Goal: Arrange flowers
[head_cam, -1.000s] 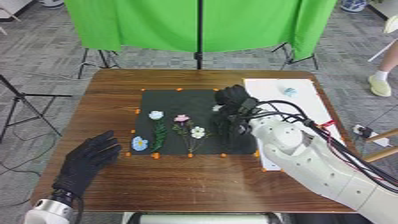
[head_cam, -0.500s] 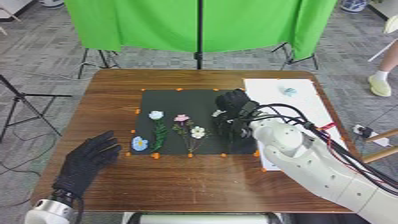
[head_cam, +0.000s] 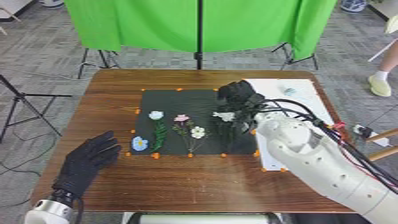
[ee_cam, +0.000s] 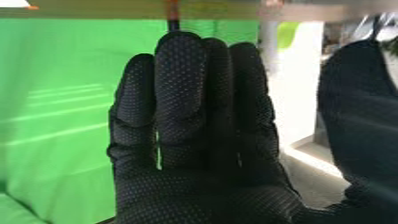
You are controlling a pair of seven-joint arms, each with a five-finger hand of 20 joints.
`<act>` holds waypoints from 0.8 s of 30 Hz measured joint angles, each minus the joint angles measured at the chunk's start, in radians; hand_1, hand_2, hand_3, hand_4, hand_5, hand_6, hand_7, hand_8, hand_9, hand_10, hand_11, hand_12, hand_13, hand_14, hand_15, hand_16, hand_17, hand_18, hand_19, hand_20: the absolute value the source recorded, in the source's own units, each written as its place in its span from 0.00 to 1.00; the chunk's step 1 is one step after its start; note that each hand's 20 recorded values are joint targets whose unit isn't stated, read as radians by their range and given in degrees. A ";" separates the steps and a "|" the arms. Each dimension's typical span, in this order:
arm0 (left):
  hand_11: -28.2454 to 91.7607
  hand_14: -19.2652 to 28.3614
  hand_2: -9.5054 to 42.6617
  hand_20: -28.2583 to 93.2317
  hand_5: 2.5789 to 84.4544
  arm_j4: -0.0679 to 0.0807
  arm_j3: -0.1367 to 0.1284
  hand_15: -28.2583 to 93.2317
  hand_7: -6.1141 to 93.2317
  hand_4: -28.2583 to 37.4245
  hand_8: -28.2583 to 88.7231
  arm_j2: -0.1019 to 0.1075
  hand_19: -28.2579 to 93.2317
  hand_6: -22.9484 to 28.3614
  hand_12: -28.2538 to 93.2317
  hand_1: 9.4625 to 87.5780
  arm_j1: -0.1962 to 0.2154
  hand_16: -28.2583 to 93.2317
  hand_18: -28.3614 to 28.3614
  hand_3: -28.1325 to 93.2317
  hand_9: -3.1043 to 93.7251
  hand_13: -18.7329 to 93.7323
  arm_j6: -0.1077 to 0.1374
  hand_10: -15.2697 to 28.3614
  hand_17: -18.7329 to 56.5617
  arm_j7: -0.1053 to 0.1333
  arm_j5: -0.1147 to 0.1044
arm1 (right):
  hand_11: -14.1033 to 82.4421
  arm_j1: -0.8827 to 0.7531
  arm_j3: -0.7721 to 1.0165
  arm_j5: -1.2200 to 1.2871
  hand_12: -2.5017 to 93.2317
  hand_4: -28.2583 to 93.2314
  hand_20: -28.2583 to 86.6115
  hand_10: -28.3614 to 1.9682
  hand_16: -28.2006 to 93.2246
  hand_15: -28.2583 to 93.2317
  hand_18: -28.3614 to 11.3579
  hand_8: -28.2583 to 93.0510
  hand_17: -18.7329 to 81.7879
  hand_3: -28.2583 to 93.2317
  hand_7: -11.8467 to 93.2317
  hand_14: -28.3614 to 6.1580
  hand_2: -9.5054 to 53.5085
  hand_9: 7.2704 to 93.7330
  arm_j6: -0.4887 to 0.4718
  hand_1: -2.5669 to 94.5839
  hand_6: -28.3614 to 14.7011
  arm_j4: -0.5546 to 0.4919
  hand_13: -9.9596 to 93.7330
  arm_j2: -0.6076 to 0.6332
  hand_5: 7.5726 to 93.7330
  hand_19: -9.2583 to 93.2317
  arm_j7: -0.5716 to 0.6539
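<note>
In the head view my right hand [head_cam: 238, 97] is over the right part of the dark mat [head_cam: 178, 145], its fingers straight. A white flower [head_cam: 225, 116] shows beside it, its lower part partly hidden by the hand and cables. To the left on the mat lie a pale flower on a leafy green stem [head_cam: 156, 115], a blue flower [head_cam: 139, 143], a pink flower [head_cam: 181, 118] and a white flower [head_cam: 197, 132]. My left hand [head_cam: 87, 156] is held open left of the mat. In the right wrist view the right hand [ee_cam: 204, 165] has straight fingers and the thumb apart, holding nothing.
A white board [head_cam: 280, 90] with a small light-blue item [head_cam: 290, 92] lies right of the mat, partly under the right arm. Small orange markers dot the mat's edges. A green cloth [head_cam: 151, 25] hangs behind the wooden table [head_cam: 178, 190].
My right hand rose slightly over the mat's right side, and the white flower beside it is more exposed. The left hand stayed still.
</note>
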 measured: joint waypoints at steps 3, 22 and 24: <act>0.44 0.74 0.22 0.30 0.43 0.000 0.000 0.53 0.25 0.03 0.17 0.000 0.64 0.54 0.37 0.19 0.001 0.23 0.86 0.80 0.37 0.38 0.000 0.65 0.13 0.000 0.000 | 0.54 -0.006 0.021 0.028 0.27 0.00 0.58 0.58 0.37 0.66 0.30 0.06 0.40 0.90 0.52 0.64 0.00 0.41 -0.006 0.23 0.62 -0.015 0.56 0.012 0.35 0.75 0.005; 0.44 0.73 0.22 0.30 0.43 -0.001 -0.003 0.53 0.25 0.03 0.17 0.003 0.64 0.54 0.37 0.19 0.009 0.23 0.86 0.80 0.37 0.38 0.000 0.65 0.13 0.001 0.000 | 0.25 0.108 -0.050 0.042 0.26 0.00 0.34 0.63 0.43 0.23 0.14 0.10 0.24 0.95 0.40 0.40 0.04 0.22 -0.071 0.26 0.59 0.154 0.30 0.194 0.22 0.55 0.154; 0.44 0.73 0.22 0.30 0.43 -0.001 -0.003 0.53 0.25 0.03 0.17 0.003 0.64 0.54 0.37 0.19 0.010 0.23 0.86 0.80 0.36 0.38 0.000 0.65 0.13 0.002 0.000 | 0.26 0.134 -0.081 0.045 0.25 0.00 0.34 0.63 0.43 0.24 0.14 0.09 0.25 0.95 0.41 0.40 0.02 0.22 -0.063 0.27 0.60 0.186 0.32 0.198 0.23 0.56 0.155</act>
